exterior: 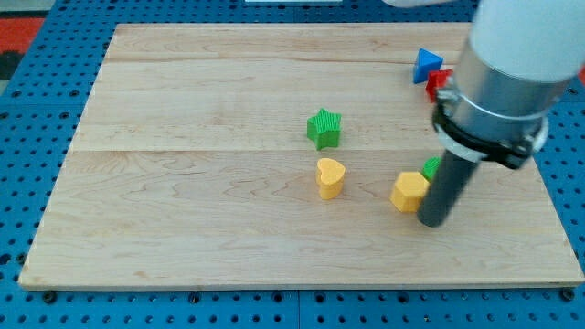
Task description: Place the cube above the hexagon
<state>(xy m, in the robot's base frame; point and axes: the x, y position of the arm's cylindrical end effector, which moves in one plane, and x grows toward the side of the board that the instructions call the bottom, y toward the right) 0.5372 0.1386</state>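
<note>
A yellow hexagon block (409,191) lies right of the board's middle. A round green block (430,167) sits just up and right of it, mostly hidden behind my rod. My tip (432,220) rests on the board at the hexagon's lower right side, touching or nearly touching it, and just below the green block.
A green star (324,128) lies at the board's centre with a yellow heart (330,177) just below it. A blue triangle (425,64) and a red block (438,83), partly hidden by the arm, lie at the top right. The wooden board (183,183) rests on a blue pegboard.
</note>
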